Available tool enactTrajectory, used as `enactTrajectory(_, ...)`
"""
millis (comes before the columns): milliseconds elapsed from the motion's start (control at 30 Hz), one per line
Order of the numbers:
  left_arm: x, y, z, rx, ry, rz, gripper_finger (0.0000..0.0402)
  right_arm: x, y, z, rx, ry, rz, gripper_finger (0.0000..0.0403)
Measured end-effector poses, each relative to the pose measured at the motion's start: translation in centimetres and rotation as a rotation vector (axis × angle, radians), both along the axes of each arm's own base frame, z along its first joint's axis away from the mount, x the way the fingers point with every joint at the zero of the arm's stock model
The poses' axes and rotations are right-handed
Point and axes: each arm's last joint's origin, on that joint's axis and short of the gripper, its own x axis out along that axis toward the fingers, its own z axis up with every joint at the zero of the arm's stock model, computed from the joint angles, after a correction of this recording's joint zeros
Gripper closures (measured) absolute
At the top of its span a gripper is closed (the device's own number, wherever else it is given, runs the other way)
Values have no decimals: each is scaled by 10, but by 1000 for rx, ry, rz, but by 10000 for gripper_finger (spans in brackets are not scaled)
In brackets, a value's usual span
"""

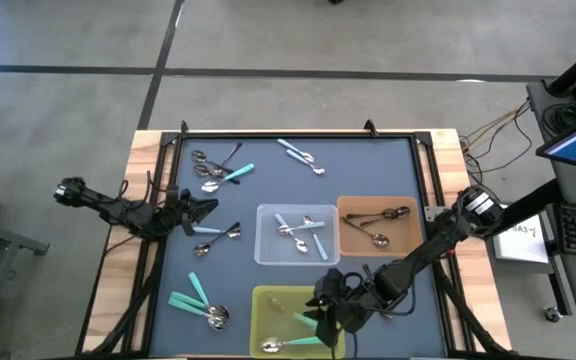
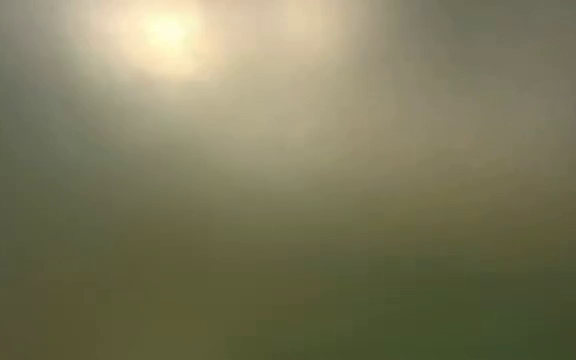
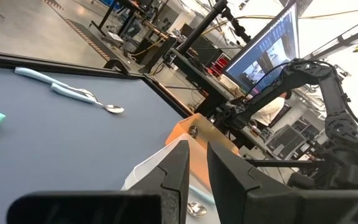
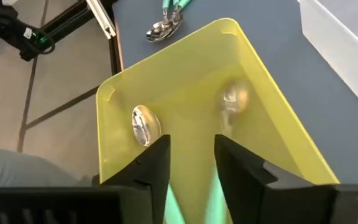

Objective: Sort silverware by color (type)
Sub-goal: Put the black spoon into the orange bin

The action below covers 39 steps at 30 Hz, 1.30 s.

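Spoons with shiny bowls lie on the blue mat: three teal ones (image 1: 200, 305) at the near left, a mixed heap (image 1: 218, 172) at the far left, light blue ones (image 1: 303, 157) at the far middle. My right gripper (image 4: 192, 146) hangs open over the yellow-green bin (image 4: 166, 56). One teal-handled spoon lies in that bin and another is dropping into it, their handles running under the fingers. My left gripper (image 3: 197, 152) waits level at the table's left (image 1: 208, 208), its fingers a narrow gap apart with nothing between them.
A clear bin (image 1: 263, 240) holds light blue spoons in the middle of the mat. A brown bin (image 1: 348, 230) with dark-handled spoons stands to its right. One more pair of spoons (image 1: 218, 235) lies left of the clear bin. A raised black frame (image 1: 298, 133) borders the mat.
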Motion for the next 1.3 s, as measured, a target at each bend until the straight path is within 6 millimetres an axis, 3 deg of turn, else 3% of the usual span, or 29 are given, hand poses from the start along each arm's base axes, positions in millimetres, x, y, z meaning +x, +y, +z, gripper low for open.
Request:
enactTrajectory(300, 0, 0, 0, -1, -2, 0, 361, 2, 1, 5, 83, 1, -50, 244)
enactTrajectory(1300, 0, 0, 0, 65, 29, 13, 361, 5, 0, 12, 77, -12, -48, 275)
